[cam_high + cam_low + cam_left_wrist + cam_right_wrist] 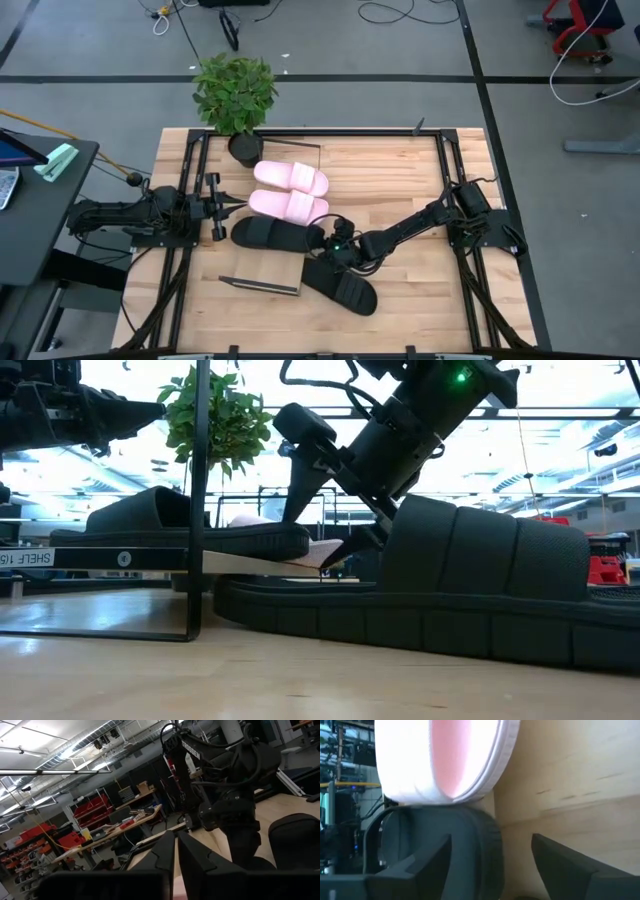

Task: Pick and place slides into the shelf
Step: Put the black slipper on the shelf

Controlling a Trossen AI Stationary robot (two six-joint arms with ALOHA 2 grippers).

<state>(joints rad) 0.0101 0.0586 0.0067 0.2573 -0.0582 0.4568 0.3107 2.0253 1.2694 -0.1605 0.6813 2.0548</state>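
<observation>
Slides lying mid-worktop [400, 170]: two pink ones [290, 177] [288, 206] side by side on shelf [268, 277], black slide [277, 235] next along on same board, second black slide [340, 286] resting off shelf on bare wood, just beside it. Right claw [335, 244] reaching in at heel end of shelved black slide — fingers [435, 865] standing apart, one over slide's rim, gripping nothing. Left claw [228, 206] waiting at worktop's left side near pink pair, fingers shut. Potted plant [236, 92] sitting at far edge.
</observation>
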